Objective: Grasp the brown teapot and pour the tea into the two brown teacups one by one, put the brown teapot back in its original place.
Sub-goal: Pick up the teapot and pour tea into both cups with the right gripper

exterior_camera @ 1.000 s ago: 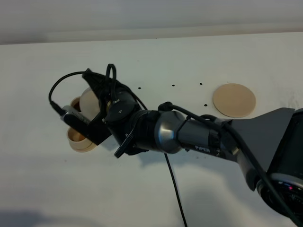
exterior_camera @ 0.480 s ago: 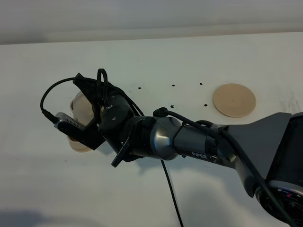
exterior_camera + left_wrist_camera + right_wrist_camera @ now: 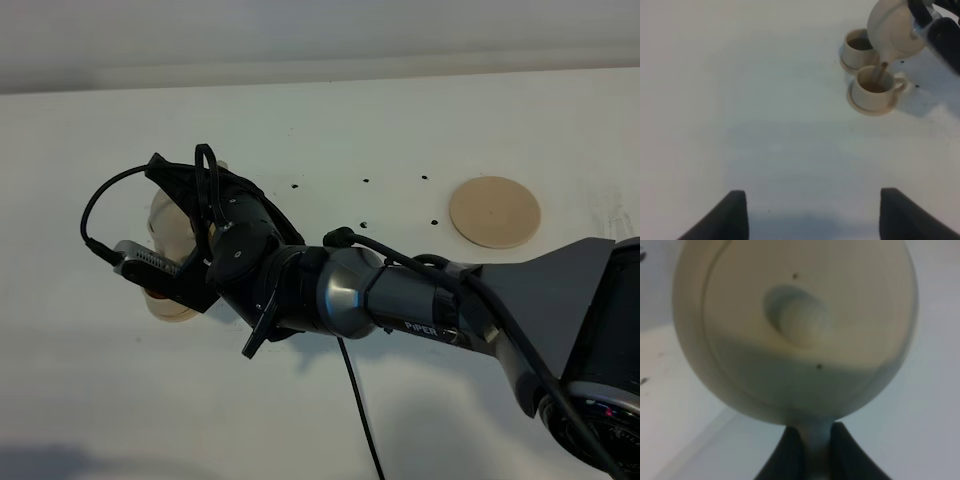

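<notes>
While tea is being poured into the nearer teacup (image 3: 872,92), the tilt is best kept gentle and the spout held over the cup's middle, so that nothing is spilled on its saucer (image 3: 860,107). From the exterior high view, the right gripper (image 3: 195,200) is seen stretched across to the left side of the table (image 3: 100,420). It is clamped on the brown teapot (image 3: 170,225), by which the cups are largely hidden. The original place (image 3: 494,212) lies bare, well apart to the right. By the left wrist view the hidden part is supplied: a brown stream (image 3: 881,72) falls into the nearer teacup, tea is already held by the farther teacup (image 3: 857,46) just beside it, and the left gripper (image 3: 812,205) is half open, empty. By the right wrist view only the lid (image 3: 797,315) and the pinched handle (image 3: 815,450) are given.
</notes>
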You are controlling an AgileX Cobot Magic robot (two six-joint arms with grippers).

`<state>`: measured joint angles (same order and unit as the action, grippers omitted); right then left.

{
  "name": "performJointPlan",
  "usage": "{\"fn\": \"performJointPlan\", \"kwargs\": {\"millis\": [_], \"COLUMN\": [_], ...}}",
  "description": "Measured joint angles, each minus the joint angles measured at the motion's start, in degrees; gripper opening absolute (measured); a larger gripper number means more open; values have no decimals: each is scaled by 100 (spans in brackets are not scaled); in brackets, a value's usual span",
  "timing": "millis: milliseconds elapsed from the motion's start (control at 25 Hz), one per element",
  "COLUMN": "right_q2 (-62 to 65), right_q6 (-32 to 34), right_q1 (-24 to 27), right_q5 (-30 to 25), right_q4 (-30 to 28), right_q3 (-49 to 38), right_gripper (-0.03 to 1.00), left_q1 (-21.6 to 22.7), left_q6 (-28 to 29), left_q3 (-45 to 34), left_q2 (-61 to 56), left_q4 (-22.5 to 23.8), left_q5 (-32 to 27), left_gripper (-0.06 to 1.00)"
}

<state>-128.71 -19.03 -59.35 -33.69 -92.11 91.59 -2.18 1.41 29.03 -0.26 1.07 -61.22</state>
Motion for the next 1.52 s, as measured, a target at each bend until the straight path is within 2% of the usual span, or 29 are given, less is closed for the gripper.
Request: {"fn": "performJointPlan", "kwargs": {"millis": [600, 1520], "right_q2": [0, 0], "right_q6": [-47, -99], "right_q1": [0, 0], "right_q5": [10, 22], "right_q4": [-616, -662], "right_q3": [0, 0], "right_gripper": [9, 9], "left_q1": [0, 0], "left_q6": [0, 0], "left_q3": [0, 0], "left_q2": [0, 0], "left_q4": [0, 0], "left_q5": [0, 0], "left_gripper": [53, 53]}}
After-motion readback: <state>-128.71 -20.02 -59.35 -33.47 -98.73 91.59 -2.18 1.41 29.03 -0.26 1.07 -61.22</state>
